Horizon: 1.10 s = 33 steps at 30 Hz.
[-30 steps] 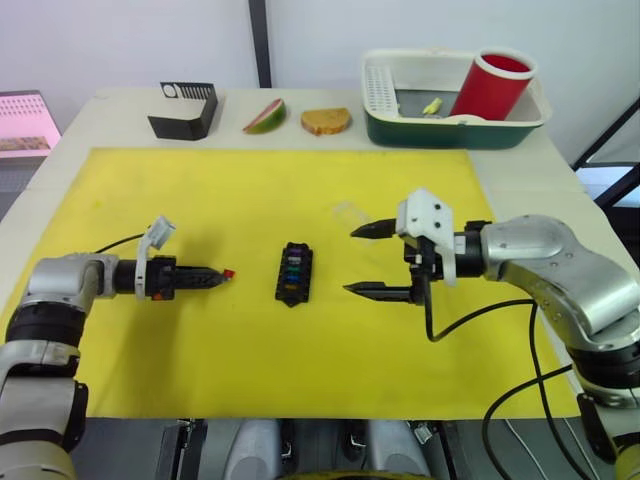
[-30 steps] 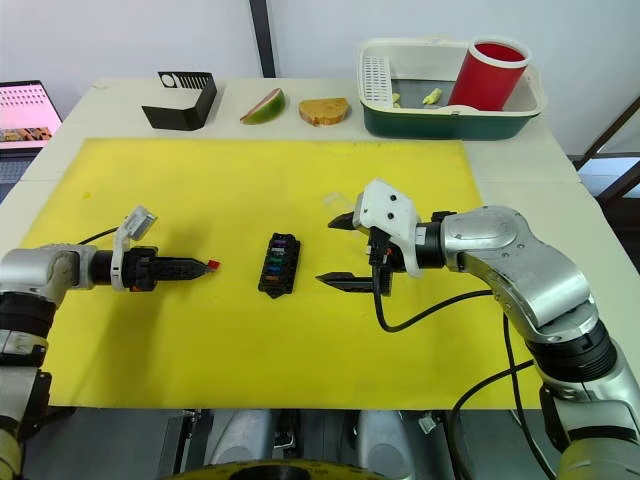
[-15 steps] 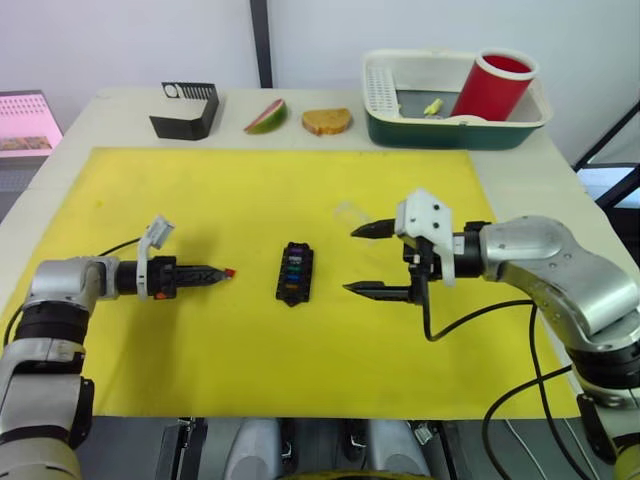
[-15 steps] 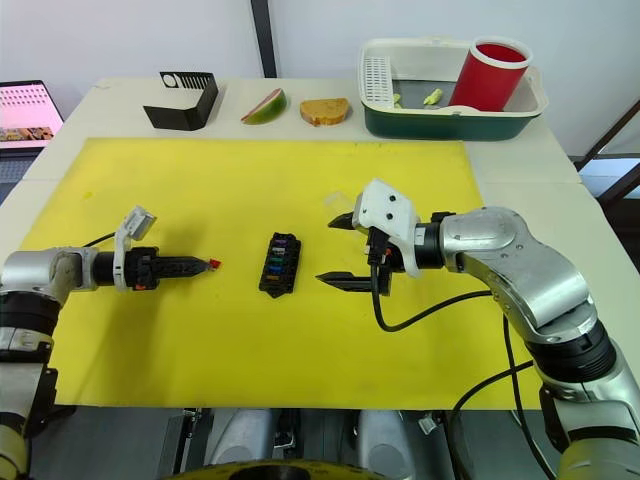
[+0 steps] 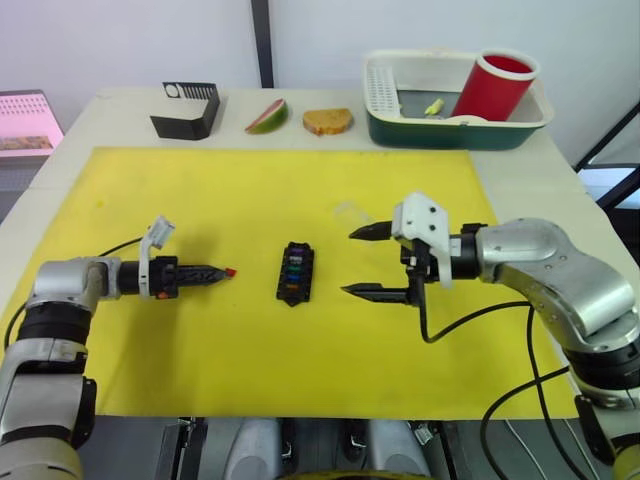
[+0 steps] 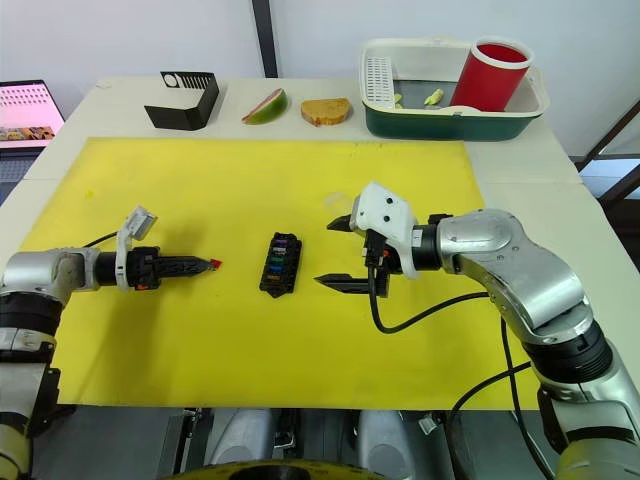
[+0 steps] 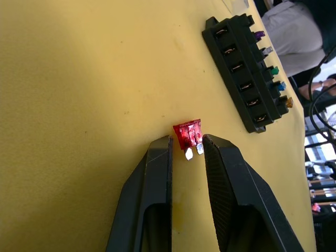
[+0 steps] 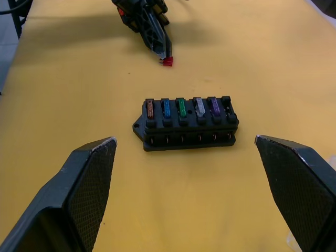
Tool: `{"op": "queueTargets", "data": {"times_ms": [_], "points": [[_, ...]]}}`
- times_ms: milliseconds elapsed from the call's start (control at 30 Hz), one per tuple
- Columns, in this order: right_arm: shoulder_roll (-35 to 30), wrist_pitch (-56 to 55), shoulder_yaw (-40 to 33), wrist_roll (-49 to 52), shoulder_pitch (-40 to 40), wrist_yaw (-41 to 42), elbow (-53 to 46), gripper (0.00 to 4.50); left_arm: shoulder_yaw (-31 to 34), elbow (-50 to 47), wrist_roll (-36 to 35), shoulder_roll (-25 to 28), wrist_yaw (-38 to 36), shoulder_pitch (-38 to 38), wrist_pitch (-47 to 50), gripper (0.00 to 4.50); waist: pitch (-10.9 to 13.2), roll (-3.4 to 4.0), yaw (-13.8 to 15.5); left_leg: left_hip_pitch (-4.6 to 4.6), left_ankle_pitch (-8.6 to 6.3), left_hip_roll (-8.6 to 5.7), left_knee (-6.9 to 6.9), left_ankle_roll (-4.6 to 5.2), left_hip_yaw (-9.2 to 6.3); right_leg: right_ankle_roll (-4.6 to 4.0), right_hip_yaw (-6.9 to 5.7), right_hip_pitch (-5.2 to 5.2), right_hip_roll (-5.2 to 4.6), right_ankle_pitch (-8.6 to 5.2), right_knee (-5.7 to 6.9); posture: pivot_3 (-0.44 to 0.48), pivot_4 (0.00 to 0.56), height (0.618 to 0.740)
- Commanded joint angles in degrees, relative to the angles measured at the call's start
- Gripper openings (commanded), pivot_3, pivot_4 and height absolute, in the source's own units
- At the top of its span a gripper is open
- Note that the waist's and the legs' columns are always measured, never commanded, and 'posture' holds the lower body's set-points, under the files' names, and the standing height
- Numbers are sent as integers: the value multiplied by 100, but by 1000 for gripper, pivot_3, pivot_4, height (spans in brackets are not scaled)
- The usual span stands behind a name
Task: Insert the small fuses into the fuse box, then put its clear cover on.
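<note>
While the left gripper point(image 5: 226, 272) closes in on the red fuse point(image 7: 188, 134) left of the fuse box point(image 5: 295, 274), five fuses seated, right gripper point(image 5: 361, 262) spread wide beside it, insertion into the empty end slot remains.

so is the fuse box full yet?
No. The fuse box holds five fuses; its end slot is empty. The red fuse lies on the table at the tips of the left gripper.

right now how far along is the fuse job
Five fuses already sit in the fuse box: orange, blue, green, pale grey and purple, with one end slot open. The red fuse is not yet in hand, lying at the tips of the left pincer, apart from the box. The right pincer hangs open beside the box. Left: seat the red fuse, then fit the clear cover.
</note>
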Motion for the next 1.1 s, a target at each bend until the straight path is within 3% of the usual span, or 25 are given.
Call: {"op": "queueTargets", "data": {"times_ms": [33,333,433,467,867,967,1100], "points": [[24,-100,-53,-23,-25,-17,-155,4500,-7,-290,-38,-54,17,48,20,1001,0,0,2,0,0,0,0,0,0,0,0,0,0,0,0,0,150,740],[-10,-110,-60,-70,0,-9,-174,4500,9,-268,6,-121,64,52,-6,1001,0,0,6,-1,0,-1,1,0,0,0,0,0,0,0,0,0,150,740],[-7,-105,-61,-75,3,-18,-182,4500,9,-226,29,-123,72,58,-45,58,0,0,6,0,0,-1,1,0,0,0,0,0,0,0,0,0,150,740],[-5,-106,-60,-80,3,-20,-178,4500,3,-225,34,-118,59,65,-56,18,0,0,5,0,0,-1,1,0,0,0,0,0,0,0,0,0,150,740],[15,-122,-62,-116,4,-21,-142,4500,163,-441,-110,-51,89,179,47,18,0,0,-4,0,0,-1,1,0,0,0,0,0,0,0,0,0,150,740],[53,4,-131,-4,-55,-48,-98,4500,462,-734,-347,-11,190,130,227,18,0,-2,-4,-1,0,0,1,0,-1,0,0,0,0,0,0,0,150,740],[335,799,-480,607,-239,-298,115,4500,1094,-1862,-1071,-36,542,12,814,18,2,-7,-9,-2,0,1,2,0,-4,0,0,0,-1,0,0,0,150,740]]}}
